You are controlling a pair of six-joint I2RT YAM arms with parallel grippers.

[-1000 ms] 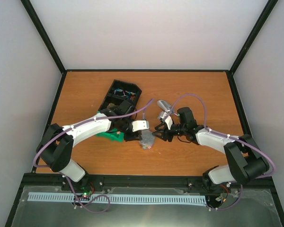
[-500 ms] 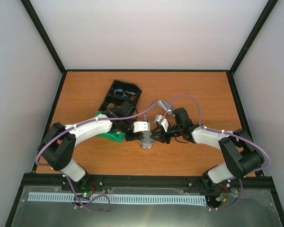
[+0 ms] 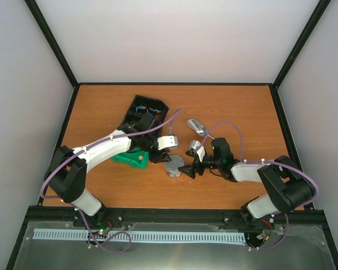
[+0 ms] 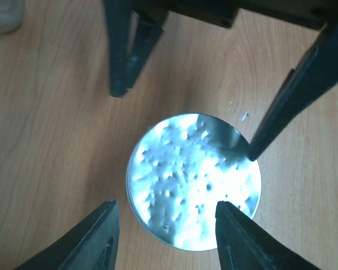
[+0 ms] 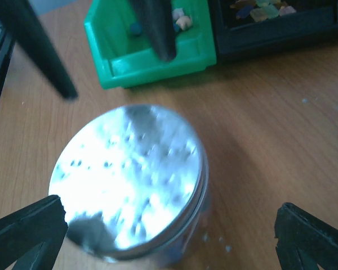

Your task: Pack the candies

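Observation:
A small clear jar with a round silver lid [image 3: 173, 166] stands on the wooden table between my two grippers. The lid [image 4: 194, 180] is in the middle of the left wrist view, and my left gripper [image 4: 166, 228] hovers over it, open and not touching. My right gripper [image 5: 166, 236] is wide open, one finger on each side of the jar [image 5: 129, 180] and one of them right at the lid's edge. In the top view the left gripper [image 3: 163, 157] is just left of the jar and the right gripper [image 3: 187, 169] just right. A few candies [image 5: 181, 20] lie in the green bin [image 5: 152, 62].
The green bin [image 3: 129, 159] sits just left of the jar, under my left arm. A black compartment tray [image 3: 142, 115] with coloured bits lies behind it. A silver scoop [image 3: 195, 126] rests on the table behind the right gripper.
Both grippers have opened and let go of the jar and its lid. The right gripper has come down slightly; the left has lifted slightly. The lid stays on the jar.

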